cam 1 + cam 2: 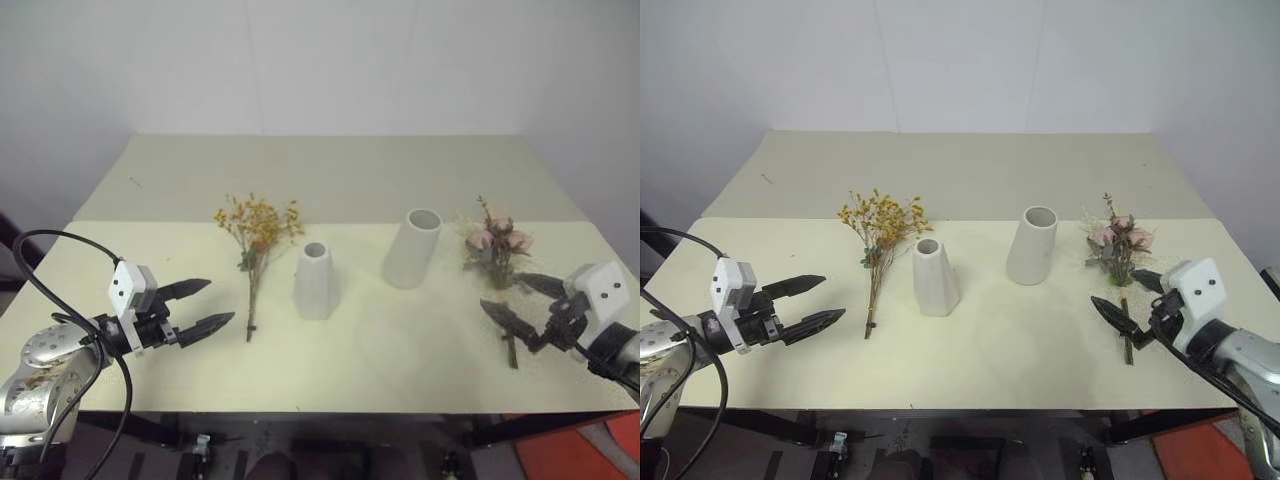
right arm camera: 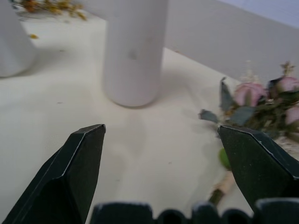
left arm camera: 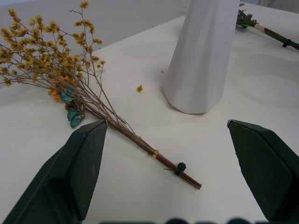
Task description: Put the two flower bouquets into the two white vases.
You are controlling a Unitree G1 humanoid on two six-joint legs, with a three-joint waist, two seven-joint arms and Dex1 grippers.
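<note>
Left eye view puts the pale table [image 1: 330,180] across the middle of the frame with everything on it untouched. The yellow-orange bouquet [image 1: 257,235] lies flat at centre-left, blossoms toward the top of the frame and thin stems running down toward the lower edge. Just to its right stands the short cone vase [image 1: 316,281], and right of that, a little higher in the frame, the taller wide-mouthed vase [image 1: 412,248]. The pink rose bouquet [image 1: 495,245] lies at the right, its stem reaching down toward the lower right.

The left gripper [image 1: 207,305] hovers at lower left, fingers spread wide and empty, near the yellow bouquet's stem end but apart from it. The right gripper [image 1: 520,300] hovers at lower right, jaws likewise apart and empty, straddling the rose stem's lower end without closing on it.

Risks from here: the brown stems are thin and lie flat on the table, so a shallow pinch may miss them or catch only a few. The cone vase's narrow neck leaves little tolerance, and an off-centre stem could tip it. A swinging bouquet might also shed blossoms or knock the neighbouring vase.
</note>
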